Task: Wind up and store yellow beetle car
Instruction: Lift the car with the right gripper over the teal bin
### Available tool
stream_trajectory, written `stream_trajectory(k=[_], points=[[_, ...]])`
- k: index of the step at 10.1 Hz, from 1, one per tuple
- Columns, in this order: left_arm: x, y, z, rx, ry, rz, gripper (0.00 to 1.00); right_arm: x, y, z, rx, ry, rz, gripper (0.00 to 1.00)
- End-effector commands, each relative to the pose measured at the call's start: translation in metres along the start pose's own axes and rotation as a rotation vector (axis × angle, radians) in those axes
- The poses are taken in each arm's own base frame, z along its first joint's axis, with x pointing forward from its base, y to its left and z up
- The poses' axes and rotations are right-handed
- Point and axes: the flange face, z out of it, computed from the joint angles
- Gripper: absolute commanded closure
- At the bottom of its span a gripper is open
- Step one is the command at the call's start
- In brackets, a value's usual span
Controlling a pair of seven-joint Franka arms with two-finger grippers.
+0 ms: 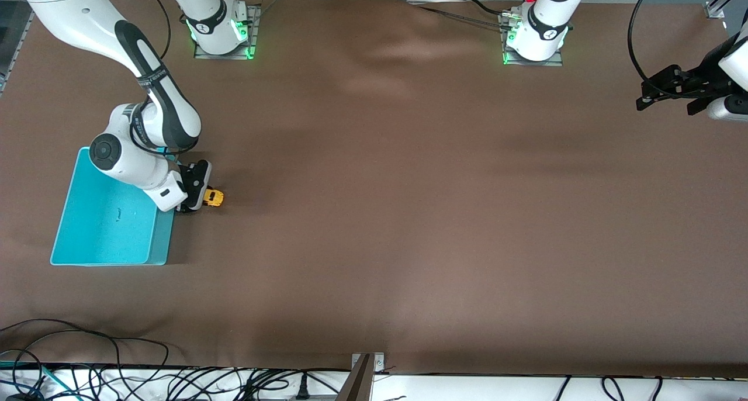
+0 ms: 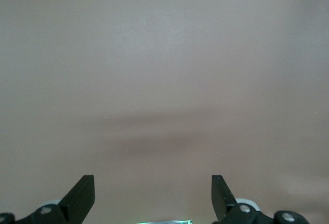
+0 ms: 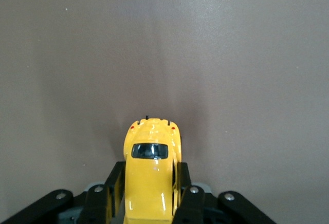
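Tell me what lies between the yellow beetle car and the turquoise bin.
In the front view, only the right gripper, shut on the yellow beetle car, fills the gap to the turquoise bin. The left gripper waits open.

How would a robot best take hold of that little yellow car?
Across its flat flanks. In the right wrist view the right gripper has its jaws shut on the yellow beetle car, one per side, approaching from above; the rounded roof offers no grip.

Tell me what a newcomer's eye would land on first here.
The yellow beetle car, clamped in the right end effector on the brown table, stands out first. Beside it, toward the right arm's end, sits the turquoise bin. The left end effector waits open over the table's other end.
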Motion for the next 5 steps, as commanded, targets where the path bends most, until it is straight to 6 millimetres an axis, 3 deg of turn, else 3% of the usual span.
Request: stream_trajectory(k=[1, 2, 5], points=[[-0.001, 0.001, -0.007, -0.012, 0.003, -0.002, 0.0, 0.007, -0.011, -0.028, 0.02, 0.004, -0.027, 1.0], [-0.002, 0.001, -0.007, -0.012, 0.004, -0.002, 0.0, 0.027, -0.016, -0.053, 0.014, 0.006, -0.058, 1.0], [-0.002, 0.002, -0.007, -0.012, 0.004, 0.0, 0.0, 0.052, -0.032, -0.109, 0.026, -0.013, -0.11, 1.0]])
